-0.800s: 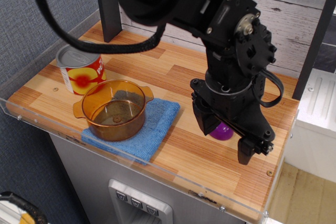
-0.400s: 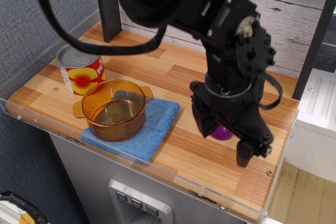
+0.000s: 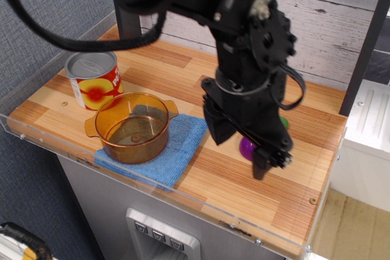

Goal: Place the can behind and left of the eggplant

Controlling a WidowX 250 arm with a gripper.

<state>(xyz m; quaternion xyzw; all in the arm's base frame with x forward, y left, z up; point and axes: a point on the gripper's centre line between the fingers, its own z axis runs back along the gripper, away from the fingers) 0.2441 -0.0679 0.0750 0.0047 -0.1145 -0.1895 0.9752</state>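
While the can (image 3: 93, 80) stands near the bench's left edge, well apart from the gripper (image 3: 241, 144), the gripper hangs with fingers spread and empty over the eggplant (image 3: 248, 148) toward the right edge.

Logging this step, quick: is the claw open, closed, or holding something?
Claw: open, holding nothing. It hangs in front of the eggplant; the can stands apart at the table's left end.

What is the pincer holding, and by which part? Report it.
Nothing. The pincer hangs empty in front of the eggplant; the can stands untouched at the far left of the table.
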